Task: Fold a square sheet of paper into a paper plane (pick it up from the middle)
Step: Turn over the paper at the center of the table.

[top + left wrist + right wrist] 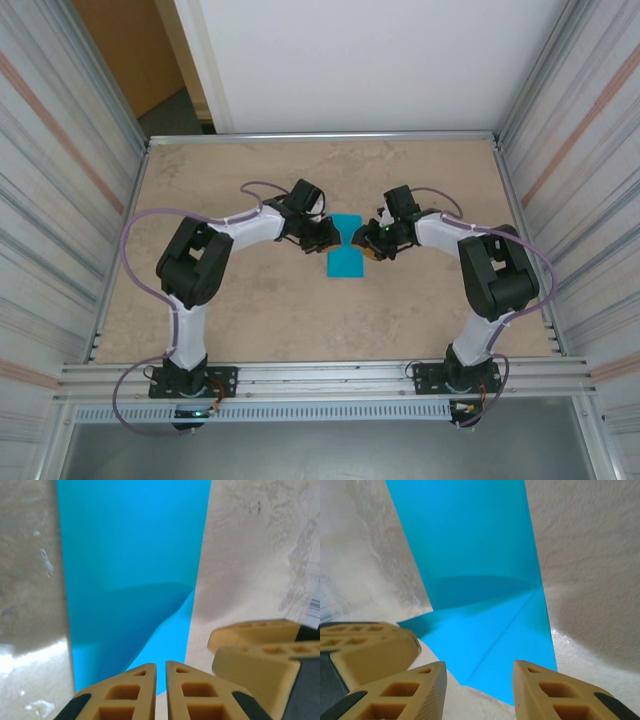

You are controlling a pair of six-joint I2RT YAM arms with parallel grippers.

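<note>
Here the square sheet of paper (345, 258), narrow-waisted, lies at the centre of the table (210, 175), the left gripper (327, 236) at its 9 o'clock with jaws barely parted, the right gripper (370, 245) at 3 o'clock with jaws apart: probably the mid-sheet pickup, next requiring both to close on opposite edges together.

Teal-blue square sheet of paper (346, 260), narrow-waisted, creased, at table (250, 320) centre.

No readable text, labels, numbers or signs anywhere
</note>
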